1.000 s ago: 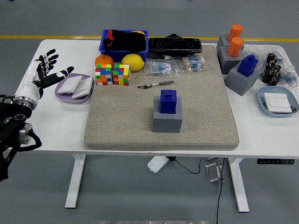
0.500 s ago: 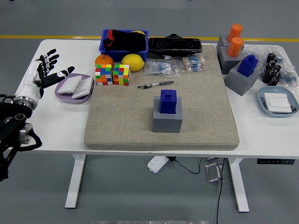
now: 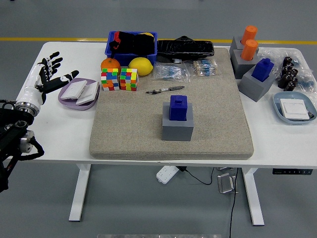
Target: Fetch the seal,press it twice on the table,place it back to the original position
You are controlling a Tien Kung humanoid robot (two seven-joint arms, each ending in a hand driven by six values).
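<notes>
At the far left of the table, the robot's left hand hovers with fingers spread, holding nothing, just beside a lilac dish of white cards; the right hand is out of view. Two puzzle cubes, an orange and a lemon sit on the far-left corner of the grey mat. Near the middle of that mat stands the blue seal, upright in its grey block holder, well apart from the hand. The seal looks rigid, blocky and light, probably hard plastic and a little slick; the small knob on top or the flat sides above the holder appear the surest places to pinch. Its long axis runs vertical, stamping face down in the holder. Further right, another blue seal and two orange ones stand in their own blocks.
</notes>
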